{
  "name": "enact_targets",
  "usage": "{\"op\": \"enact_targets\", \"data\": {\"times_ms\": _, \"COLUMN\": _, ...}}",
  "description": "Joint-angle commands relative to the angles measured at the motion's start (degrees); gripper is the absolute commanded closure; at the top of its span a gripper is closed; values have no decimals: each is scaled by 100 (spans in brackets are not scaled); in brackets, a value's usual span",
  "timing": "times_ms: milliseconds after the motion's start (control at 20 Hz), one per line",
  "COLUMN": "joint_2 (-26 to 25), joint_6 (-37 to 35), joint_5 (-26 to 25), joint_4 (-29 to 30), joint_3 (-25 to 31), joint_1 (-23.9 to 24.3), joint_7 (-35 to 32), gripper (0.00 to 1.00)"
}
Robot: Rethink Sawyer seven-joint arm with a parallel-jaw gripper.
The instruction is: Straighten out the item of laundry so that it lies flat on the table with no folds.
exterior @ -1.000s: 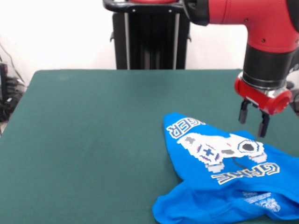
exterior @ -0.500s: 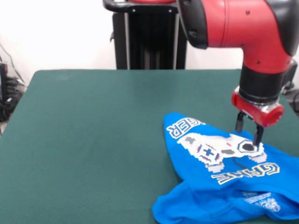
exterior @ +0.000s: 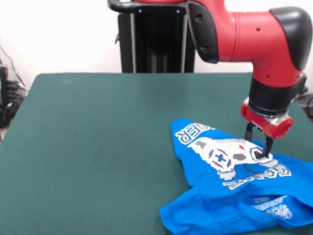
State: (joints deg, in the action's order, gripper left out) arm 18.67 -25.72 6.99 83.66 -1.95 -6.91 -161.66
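Behind the desk runs a plain white wall, bare and evenly lit. Over at the left edge, dark cables hang in a tangle beside a black box, partly cut off by the frame. What the box is cannot be told.

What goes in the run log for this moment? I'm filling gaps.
gripper: open, tips down on shirt print | shirt: crumpled, folded over | table: shirt at one corner

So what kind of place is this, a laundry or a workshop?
Probably a robotics lab: a red arm's gripper presses into a crumpled blue T-shirt on a green cloth-covered table against a bare wall.
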Motion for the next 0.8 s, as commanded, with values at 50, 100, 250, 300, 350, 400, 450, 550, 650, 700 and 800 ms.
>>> {"op": "enact_targets", "data": {"times_ms": 50, "joint_2": -199, "joint_6": 294, "joint_5": -167, "joint_4": 791, "joint_3": 858, "joint_1": 223, "joint_7": 168, "gripper": 0}}
{"op": "enact_targets", "data": {"times_ms": 100, "joint_2": -151, "joint_6": 291, "joint_5": -170, "joint_4": 852, "joint_3": 927, "joint_1": 261, "joint_7": 199, "gripper": 0}}
{"op": "enact_targets", "data": {"times_ms": 250, "joint_2": -32, "joint_6": 250, "joint_5": -181, "joint_4": 980, "joint_3": 1039, "joint_1": 312, "joint_7": 199, "gripper": 0}}
{"op": "enact_targets", "data": {"times_ms": 300, "joint_2": 6, "joint_6": 231, "joint_5": -198, "joint_4": 1018, "joint_3": 1061, "joint_1": 337, "joint_7": 205, "gripper": 0}}
{"op": "enact_targets", "data": {"times_ms": 350, "joint_2": 42, "joint_6": 208, "joint_5": -215, "joint_4": 1053, "joint_3": 1083, "joint_1": 371, "joint_7": 227, "gripper": 0}}
{"op": "enact_targets", "data": {"times_ms": 400, "joint_2": 82, "joint_6": 187, "joint_5": -234, "joint_4": 1093, "joint_3": 1114, "joint_1": 416, "joint_7": 257, "gripper": 0}}
{"op": "enact_targets", "data": {"times_ms": 450, "joint_2": 118, "joint_6": 159, "joint_5": -249, "joint_4": 1124, "joint_3": 1137, "joint_1": 459, "joint_7": 288, "gripper": 0}}
{"op": "enact_targets", "data": {"times_ms": 550, "joint_2": 161, "joint_6": 143, "joint_5": -267, "joint_4": 1167, "joint_3": 1171, "joint_1": 501, "joint_7": 314, "gripper": 0}}
{"op": "enact_targets", "data": {"times_ms": 650, "joint_2": 193, "joint_6": 184, "joint_5": -284, "joint_4": 1228, "joint_3": 1223, "joint_1": 541, "joint_7": 327, "gripper": 0}}
{"op": "enact_targets", "data": {"times_ms": 700, "joint_2": 237, "joint_6": 185, "joint_5": -290, "joint_4": 1272, "joint_3": 1255, "joint_1": 559, "joint_7": 329, "gripper": 0}}
{"op": "enact_targets", "data": {"times_ms": 800, "joint_2": 320, "joint_6": 173, "joint_5": -299, "joint_4": 1350, "joint_3": 1309, "joint_1": 585, "joint_7": 322, "gripper": 0}}
